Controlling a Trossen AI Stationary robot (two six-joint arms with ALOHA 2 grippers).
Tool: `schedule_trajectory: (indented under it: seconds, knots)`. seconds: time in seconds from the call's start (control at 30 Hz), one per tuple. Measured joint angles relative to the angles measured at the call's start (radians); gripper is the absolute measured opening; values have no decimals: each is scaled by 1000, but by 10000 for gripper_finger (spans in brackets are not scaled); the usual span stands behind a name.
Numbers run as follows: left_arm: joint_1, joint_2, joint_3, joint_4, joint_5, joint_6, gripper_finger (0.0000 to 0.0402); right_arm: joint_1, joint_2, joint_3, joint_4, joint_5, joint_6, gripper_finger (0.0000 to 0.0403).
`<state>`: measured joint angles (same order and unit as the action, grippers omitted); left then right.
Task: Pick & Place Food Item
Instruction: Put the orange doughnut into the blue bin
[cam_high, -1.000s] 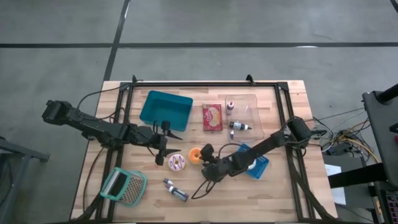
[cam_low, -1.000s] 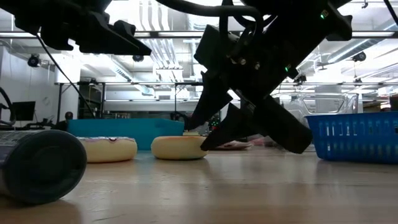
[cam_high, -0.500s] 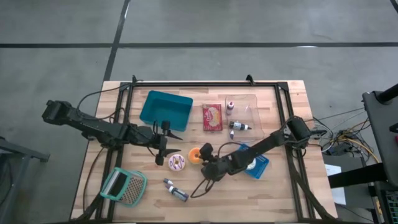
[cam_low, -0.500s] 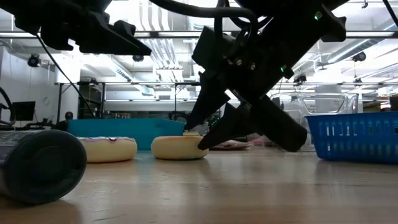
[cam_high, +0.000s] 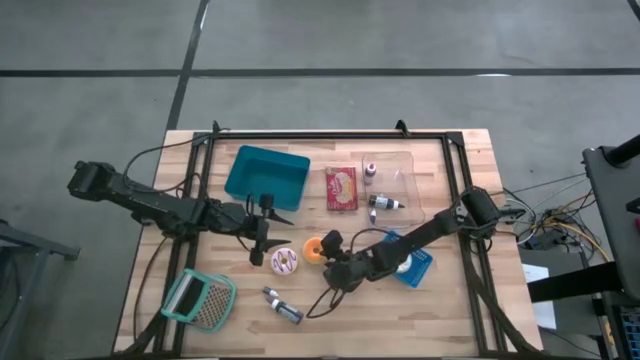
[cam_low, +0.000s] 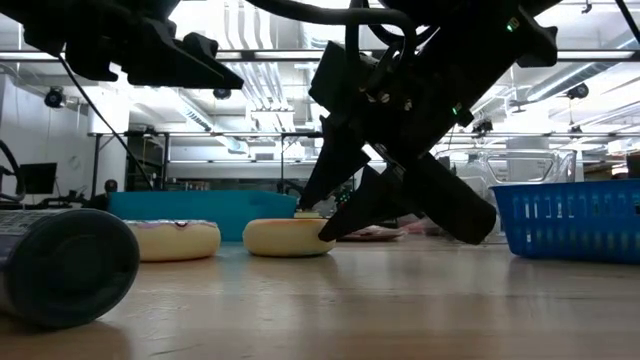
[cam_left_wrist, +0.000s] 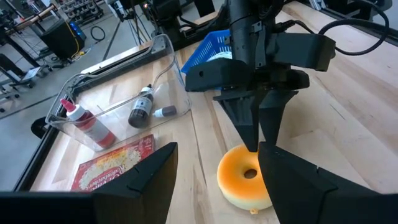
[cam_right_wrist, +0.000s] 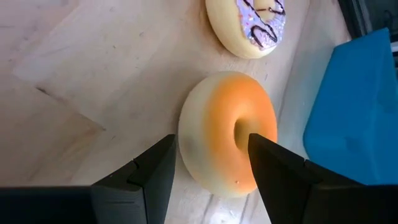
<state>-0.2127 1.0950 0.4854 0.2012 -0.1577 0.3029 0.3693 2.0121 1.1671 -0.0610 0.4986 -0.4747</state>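
Orange donut (cam_right_wrist: 227, 140) partly hidden behind right gripper's (cam_right_wrist: 208, 165) spread fingers (cam_right_wrist: 152, 168).

Teal bin (cam_high: 266, 173) at the desk's (cam_high: 455, 310) far side; red snack packet (cam_high: 341, 187) beside it. Clear tray (cam_high: 398, 175) (small bottles inside). Blue basket (cam_high: 412, 263) right. Green grater (cam_high: 200, 299) near corner; bottle (cam_high: 282, 305) lying flat nearby.
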Motion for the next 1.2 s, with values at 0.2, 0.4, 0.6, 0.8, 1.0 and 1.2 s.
schedule_trajectory:
  seconds: [0.2, 0.4, 0.6, 0.8, 1.0, 1.2]
  knots:
    - [0, 0, 0, 0, 0, 0, 227, -34, 0, 0, -9, -57, 45, 196]
    - [0, 0, 0, 0, 0, 0, 227, -49, 0, 4, -8, -77, 22, 196]
    - [0, 0, 0, 0, 0, 0, 227, -56, 0, 4, -9, -85, 6, 190]
    - [0, 0, 0, 0, 0, -1, 227, -70, 0, 4, -8, -142, -2, 170]
    - [0, 0, 0, 0, 0, -12, 227, -81, 0, 4, -7, -144, -20, 144]
    - [0, 0, 0, 0, 0, -21, 227, -85, 0, 4, -7, -141, -29, 62]
